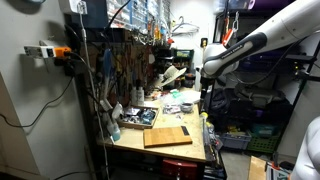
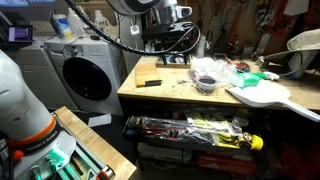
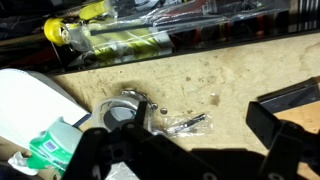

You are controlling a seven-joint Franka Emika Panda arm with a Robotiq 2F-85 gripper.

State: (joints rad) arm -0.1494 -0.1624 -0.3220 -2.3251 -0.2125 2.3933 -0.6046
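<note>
Wrist view: claw (image 3: 195, 135) gapes wide, apparently empty, over the workbench (image 3: 230, 70).

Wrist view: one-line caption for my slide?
Open gripper above a wooden workbench, nearest a roll of clear tape and a bolt.

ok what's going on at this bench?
The Panda arm holds its pincer over the wooden workbench, jaws open and gripping nothing. In the wrist view, a roll of clear tape and a short metal screw lie on the benchtop just ahead of it, neither touched. A white curved plastic piece lies off to one side.
</note>
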